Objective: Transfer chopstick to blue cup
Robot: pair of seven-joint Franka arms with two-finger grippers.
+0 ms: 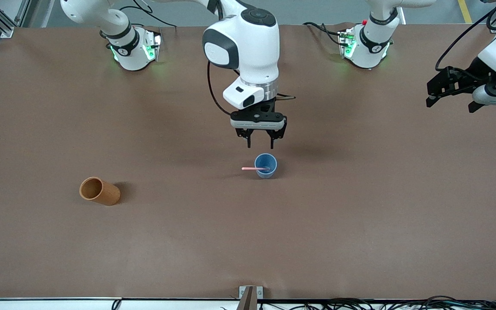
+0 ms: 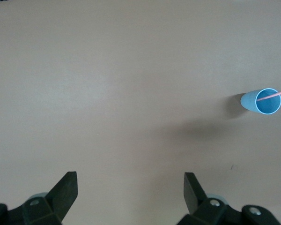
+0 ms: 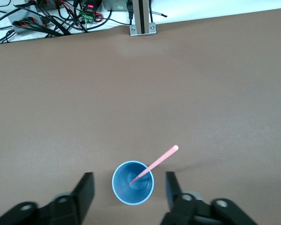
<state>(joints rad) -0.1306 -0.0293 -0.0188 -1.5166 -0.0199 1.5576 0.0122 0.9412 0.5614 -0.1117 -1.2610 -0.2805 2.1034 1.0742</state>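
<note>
The blue cup (image 1: 266,166) stands upright near the middle of the table. A pale pink chopstick (image 1: 250,168) stands in it, its lower end on the cup's floor, and leans over the rim toward the right arm's end. My right gripper (image 1: 260,140) hangs open and empty just above the cup. In the right wrist view the cup (image 3: 133,183) and the chopstick (image 3: 160,160) lie between the open fingers (image 3: 84,192). My left gripper (image 1: 450,102) waits open and empty over the left arm's end of the table; its wrist view shows the cup (image 2: 264,101) far off.
An orange-brown cup (image 1: 99,191) stands upright toward the right arm's end, nearer the front camera than the blue cup. A metal post (image 1: 248,297) and cables (image 3: 51,18) sit at the table's front edge.
</note>
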